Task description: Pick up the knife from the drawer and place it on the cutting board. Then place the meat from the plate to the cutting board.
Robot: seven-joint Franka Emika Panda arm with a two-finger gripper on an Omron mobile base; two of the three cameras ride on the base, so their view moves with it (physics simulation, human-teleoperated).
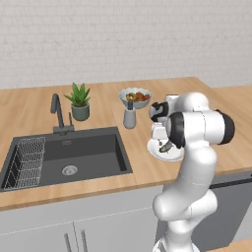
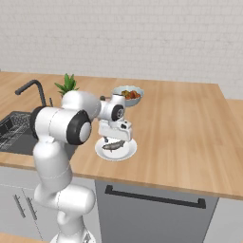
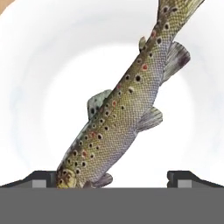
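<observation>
— Two dark fingertips (image 3: 43,177) are showing at the bottom of the hand view; how is the gripper (image 3: 113,178) standing?
— It is gaping wide and gripping nothing, hanging just over the plate (image 2: 127,151).
— Where is the meat lying?
— A spotted trout (image 3: 127,109) is stretching from the lower left to the upper right of the hand view, on the white plate (image 3: 39,70).
— And in the left base view?
— The plate (image 1: 156,152) is sitting right of centre, below the fruit bowl (image 1: 135,96), on the wooden counter (image 1: 29,106).
</observation>
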